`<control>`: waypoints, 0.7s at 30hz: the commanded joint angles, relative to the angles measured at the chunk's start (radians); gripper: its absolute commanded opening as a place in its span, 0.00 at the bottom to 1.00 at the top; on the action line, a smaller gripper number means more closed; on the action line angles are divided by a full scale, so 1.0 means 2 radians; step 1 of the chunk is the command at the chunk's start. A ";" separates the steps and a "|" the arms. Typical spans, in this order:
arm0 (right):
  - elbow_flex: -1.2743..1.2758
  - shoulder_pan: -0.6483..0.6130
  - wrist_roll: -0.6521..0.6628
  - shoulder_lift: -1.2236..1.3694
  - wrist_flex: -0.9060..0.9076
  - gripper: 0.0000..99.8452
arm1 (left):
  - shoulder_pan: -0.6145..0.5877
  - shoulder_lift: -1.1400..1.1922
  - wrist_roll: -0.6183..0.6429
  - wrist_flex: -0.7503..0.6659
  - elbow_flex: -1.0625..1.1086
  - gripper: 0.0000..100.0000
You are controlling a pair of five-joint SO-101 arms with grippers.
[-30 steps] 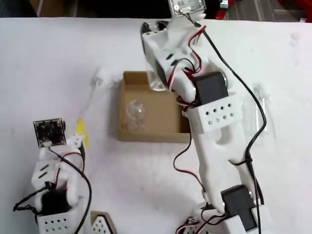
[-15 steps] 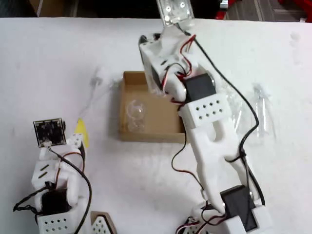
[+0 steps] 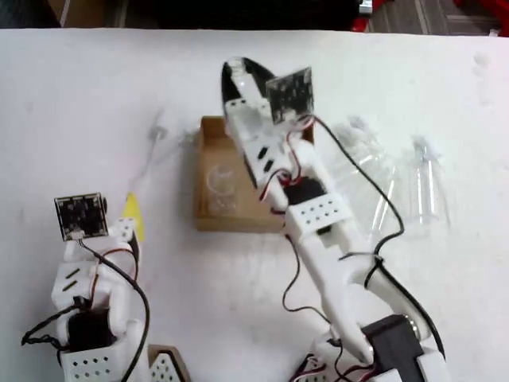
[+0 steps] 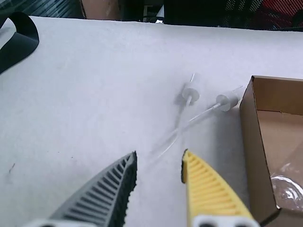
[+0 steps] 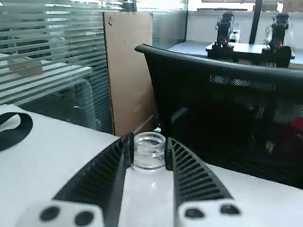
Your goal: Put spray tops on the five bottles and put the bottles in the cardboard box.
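The right claw (image 5: 149, 139) was clamped on the open neck of a clear bottle (image 5: 149, 157), probably light, slick plastic, best held at that stiff rim.

Overhead, wrists; cardboard box (image 3: 238, 221) seemingly shared

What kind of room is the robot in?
Probably an office or lab: slatted window blinds, a black mesh office chair, and a far desk with more equipment on it.
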 commanded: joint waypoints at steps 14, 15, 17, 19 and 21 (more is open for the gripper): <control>0.001 -0.023 0.005 0.171 -0.192 0.02 | 0.007 -0.006 0.000 -0.012 -0.004 0.16; -0.001 -0.026 0.005 0.175 -0.195 0.02 | 0.007 -0.006 0.000 -0.012 -0.004 0.16; -0.012 -0.030 0.005 0.185 -0.194 0.02 | 0.007 -0.006 0.000 -0.012 -0.004 0.16; -0.025 -0.031 0.005 0.200 -0.193 0.02 | 0.007 -0.006 0.000 -0.012 -0.004 0.16; -0.042 -0.030 0.005 0.221 -0.194 0.02 | 0.007 -0.006 0.000 -0.012 -0.004 0.16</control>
